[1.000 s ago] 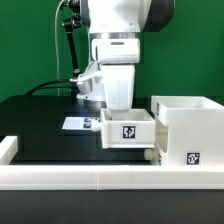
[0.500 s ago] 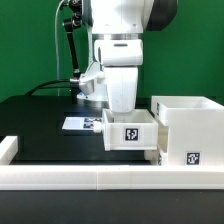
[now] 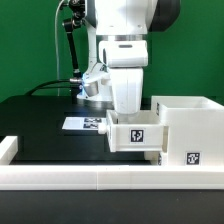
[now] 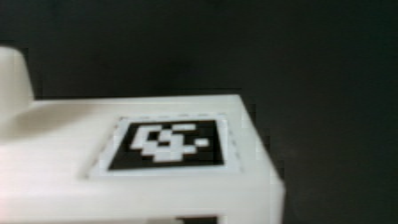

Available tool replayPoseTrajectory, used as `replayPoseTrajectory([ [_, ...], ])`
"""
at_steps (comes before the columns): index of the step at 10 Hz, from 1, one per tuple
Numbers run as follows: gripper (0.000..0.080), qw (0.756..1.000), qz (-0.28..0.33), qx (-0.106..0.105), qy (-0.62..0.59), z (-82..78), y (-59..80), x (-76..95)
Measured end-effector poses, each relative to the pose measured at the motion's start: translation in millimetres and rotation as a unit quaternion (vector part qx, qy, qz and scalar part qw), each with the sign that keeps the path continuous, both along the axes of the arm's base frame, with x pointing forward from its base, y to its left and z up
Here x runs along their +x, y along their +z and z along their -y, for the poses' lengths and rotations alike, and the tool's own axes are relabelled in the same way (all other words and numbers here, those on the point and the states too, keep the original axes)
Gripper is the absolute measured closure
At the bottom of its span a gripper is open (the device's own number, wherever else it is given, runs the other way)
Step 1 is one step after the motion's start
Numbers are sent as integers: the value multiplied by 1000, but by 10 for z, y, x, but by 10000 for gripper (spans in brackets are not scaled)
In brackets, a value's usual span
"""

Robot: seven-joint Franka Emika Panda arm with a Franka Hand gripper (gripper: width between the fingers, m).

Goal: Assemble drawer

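The drawer's large white shell (image 3: 190, 130), open at the top, stands at the exterior view's right with a tag low on its front. My gripper (image 3: 128, 113) reaches down into a small white tray box (image 3: 135, 133) with a tag on its front and holds it against the shell's left side. The fingertips are hidden inside the box. In the wrist view the tray box (image 4: 160, 190) fills the lower left of the frame, its tag (image 4: 166, 146) facing the camera. The second tray box shows partly, low in the shell.
The marker board (image 3: 85, 124) lies on the black table behind the tray box. A low white rail (image 3: 100, 178) edges the table's front. A white piece (image 3: 153, 157) shows under the tray box; it belongs to the second tray box.
My gripper and the tray box have moved toward the exterior view's right, closing the gap to the shell.
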State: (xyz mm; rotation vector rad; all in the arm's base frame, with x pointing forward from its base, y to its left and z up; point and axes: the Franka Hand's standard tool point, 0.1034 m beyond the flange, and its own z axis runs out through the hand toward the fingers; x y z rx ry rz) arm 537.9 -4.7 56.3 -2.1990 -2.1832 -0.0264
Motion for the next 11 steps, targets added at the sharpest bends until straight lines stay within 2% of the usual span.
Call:
replayPoseTrajectory([
  [11, 755, 1000, 1, 0, -4, -69, -7, 13],
])
